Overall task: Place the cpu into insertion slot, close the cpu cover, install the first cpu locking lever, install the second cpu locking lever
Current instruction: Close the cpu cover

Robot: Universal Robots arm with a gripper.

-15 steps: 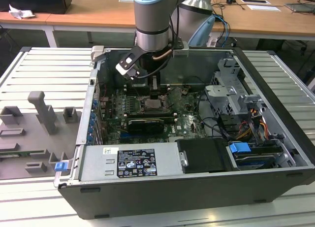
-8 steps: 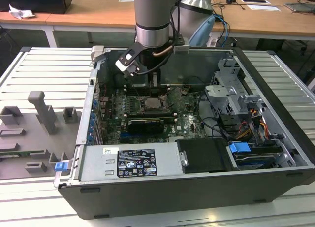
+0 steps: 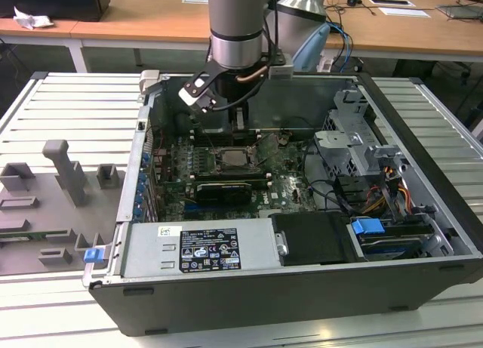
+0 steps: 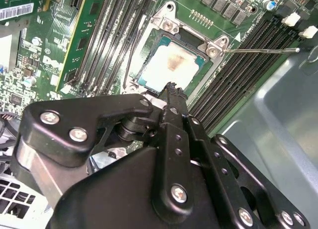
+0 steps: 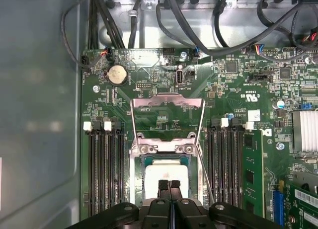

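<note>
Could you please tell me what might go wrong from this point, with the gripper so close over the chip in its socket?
The gripper hangs right over the cpu lying in the insertion slot; an off-centre push could tilt or shift the chip. The cpu cover stands swung open, and a thin locking lever sticks out unlatched over the memory slots; either might snag the gripper as it moves.

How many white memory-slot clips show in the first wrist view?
4. Two white clips cap the slots on the coin battery's side of the socket; two sit opposite. The gripper may hide others.
</note>
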